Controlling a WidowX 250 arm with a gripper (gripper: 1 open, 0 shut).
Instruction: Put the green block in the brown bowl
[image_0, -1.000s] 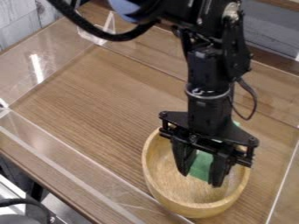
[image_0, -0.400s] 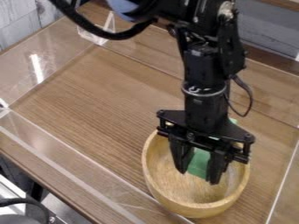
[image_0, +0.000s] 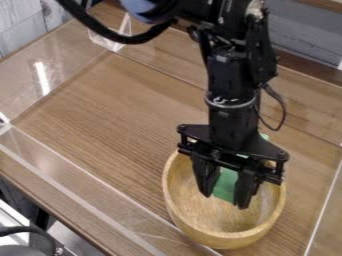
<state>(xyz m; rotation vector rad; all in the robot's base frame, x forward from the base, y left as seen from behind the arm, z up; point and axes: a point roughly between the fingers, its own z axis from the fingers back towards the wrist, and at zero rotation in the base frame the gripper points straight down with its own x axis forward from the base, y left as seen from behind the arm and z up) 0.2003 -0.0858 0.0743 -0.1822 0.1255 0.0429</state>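
Even, fairly bright light falls on the desk (image_0: 107, 110), with pale glare streaks at its left side, soft shadows, and a grainy, low-resolution picture.

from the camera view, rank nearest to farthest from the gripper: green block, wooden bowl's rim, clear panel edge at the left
1. The bright-green flat block, between the fingers of the gripper, inside the bowl.
2. The light tan wooden bowl's thick rim, ringing the gripper just below and beside it.
3. The clear plastic panel edge, far off at the table's left side.
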